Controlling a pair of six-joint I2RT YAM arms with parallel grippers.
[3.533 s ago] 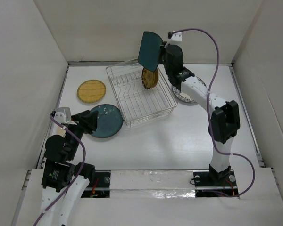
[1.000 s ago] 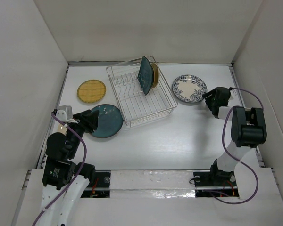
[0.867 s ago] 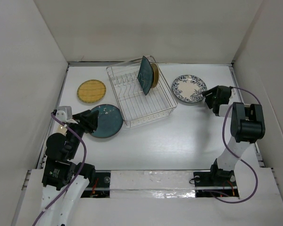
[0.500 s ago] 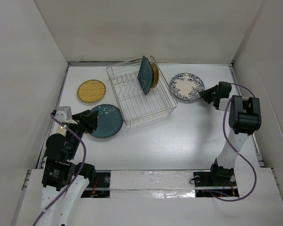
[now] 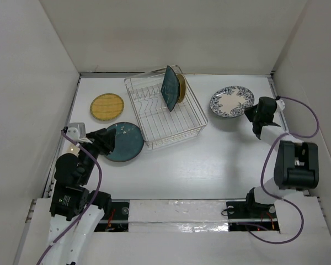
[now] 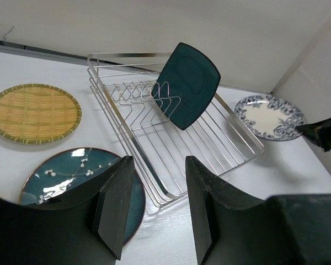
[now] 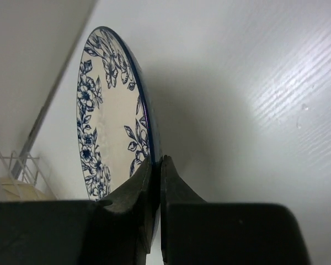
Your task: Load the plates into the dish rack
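Observation:
The silver wire dish rack [image 5: 182,128] [image 6: 240,132] stands at the table's middle back. A square dark teal plate [image 5: 169,88] [image 6: 187,84] and a yellow-brown woven plate [image 5: 181,88] stand upright in its far end. My right gripper [image 5: 252,112] [image 7: 156,163] is shut on the rim of the white plate with blue floral rim [image 5: 231,101] [image 7: 107,130] and holds it lifted off the table, right of the rack. My left gripper [image 5: 103,141] [image 6: 154,207] is open and empty over the near edge of the round dark teal plate [image 5: 124,141] [image 6: 60,174]. A small cream plate shows in part behind my left gripper.
A second yellow-brown woven plate [image 5: 107,106] [image 6: 33,112] lies flat at the far left. White walls close in the table on three sides.
My right gripper let go of the square teal plate in the rack, swung right, closed on the floral plate's rim and lifted it. The left arm has not moved.

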